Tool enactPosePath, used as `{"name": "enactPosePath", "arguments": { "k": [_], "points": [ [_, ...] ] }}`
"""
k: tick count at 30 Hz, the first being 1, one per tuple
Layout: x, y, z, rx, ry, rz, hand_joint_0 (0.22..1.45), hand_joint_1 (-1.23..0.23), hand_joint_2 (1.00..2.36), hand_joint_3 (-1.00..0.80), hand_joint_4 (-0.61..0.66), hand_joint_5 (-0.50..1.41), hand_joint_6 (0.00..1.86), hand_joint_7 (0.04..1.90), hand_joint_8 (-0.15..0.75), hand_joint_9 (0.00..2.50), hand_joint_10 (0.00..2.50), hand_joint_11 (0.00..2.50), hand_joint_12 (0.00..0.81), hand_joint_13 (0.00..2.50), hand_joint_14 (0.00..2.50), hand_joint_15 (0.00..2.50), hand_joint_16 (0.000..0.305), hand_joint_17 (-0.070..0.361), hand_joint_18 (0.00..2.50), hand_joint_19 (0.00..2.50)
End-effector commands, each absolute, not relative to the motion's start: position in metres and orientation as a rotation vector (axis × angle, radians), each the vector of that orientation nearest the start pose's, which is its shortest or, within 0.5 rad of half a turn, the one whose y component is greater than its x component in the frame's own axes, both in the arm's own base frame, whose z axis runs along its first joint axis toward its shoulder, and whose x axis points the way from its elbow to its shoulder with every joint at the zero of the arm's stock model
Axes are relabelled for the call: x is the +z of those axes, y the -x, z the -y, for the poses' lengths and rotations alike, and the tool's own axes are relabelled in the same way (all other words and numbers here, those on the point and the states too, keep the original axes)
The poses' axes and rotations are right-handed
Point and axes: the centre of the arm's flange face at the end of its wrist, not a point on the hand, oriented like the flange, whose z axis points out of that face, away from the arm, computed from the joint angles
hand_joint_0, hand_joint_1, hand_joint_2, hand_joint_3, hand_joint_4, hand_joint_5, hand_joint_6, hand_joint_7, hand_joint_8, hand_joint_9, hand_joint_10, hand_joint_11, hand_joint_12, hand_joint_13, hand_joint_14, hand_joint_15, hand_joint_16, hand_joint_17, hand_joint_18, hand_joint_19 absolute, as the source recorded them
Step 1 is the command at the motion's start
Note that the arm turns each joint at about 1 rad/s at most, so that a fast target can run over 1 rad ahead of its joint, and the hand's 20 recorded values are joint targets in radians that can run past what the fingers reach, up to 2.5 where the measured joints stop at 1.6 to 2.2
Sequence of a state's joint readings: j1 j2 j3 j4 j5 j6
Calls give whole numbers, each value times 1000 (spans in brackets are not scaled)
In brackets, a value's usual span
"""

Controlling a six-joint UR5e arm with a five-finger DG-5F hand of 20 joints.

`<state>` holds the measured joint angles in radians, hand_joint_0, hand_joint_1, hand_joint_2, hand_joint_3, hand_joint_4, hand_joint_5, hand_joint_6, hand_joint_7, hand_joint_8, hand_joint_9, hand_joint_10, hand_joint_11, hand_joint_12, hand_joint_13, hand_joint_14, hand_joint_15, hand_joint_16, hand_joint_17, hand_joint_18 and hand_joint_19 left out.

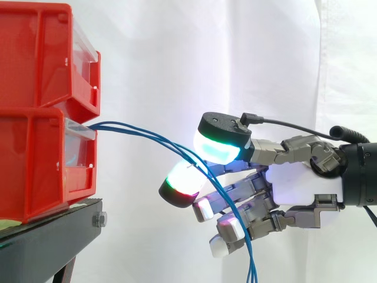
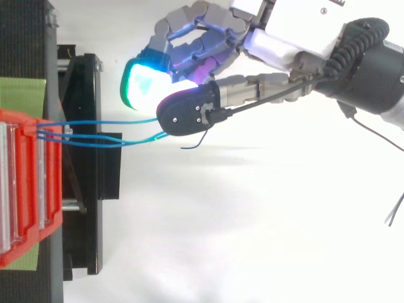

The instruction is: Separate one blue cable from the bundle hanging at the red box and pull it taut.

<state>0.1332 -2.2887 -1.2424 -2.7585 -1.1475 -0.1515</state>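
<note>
The hand (image 1: 300,191) held no blue cable pinched between thumb and a curled finger, near the red box (image 1: 41,165), and none was yet separated from the bundle (image 1: 147,135); it sagged, so tautening remained.

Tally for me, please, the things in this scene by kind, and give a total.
Red bins: 2
Blue cables: 3, as far as the strands can be told apart
Black stand: 1
Robot hand: 1
Total: 7
</note>
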Motion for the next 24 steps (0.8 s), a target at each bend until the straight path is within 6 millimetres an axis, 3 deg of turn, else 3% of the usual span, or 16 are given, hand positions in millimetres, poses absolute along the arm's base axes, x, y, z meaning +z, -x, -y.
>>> {"name": "enactPosePath", "arguments": {
  "k": [1,10,13,19,24],
  "points": [
    [234,-750,70,870,-1241,-1079,559,-658,1000,-500,117,-272,863,798,277,743,15,1204,347,1156,24,1020,57,129,665,553],
    [234,-750,61,863,-1245,-1073,637,-640,1012,-382,99,-266,896,819,265,803,14,1259,326,1190,24,1056,56,126,677,565],
    [234,-750,60,865,-1244,-1074,601,-624,1001,-495,108,-268,892,816,266,807,14,1262,330,1198,24,1070,56,126,676,564],
    [234,-750,50,872,-1256,-1063,542,-559,1000,-500,116,-268,887,791,281,851,14,1274,328,1301,20,1159,58,131,694,565],
    [230,-748,40,894,-1283,-1053,517,-630,1000,-500,137,-265,889,773,280,890,9,1295,329,1366,18,1190,60,134,735,561]
  ]
}}
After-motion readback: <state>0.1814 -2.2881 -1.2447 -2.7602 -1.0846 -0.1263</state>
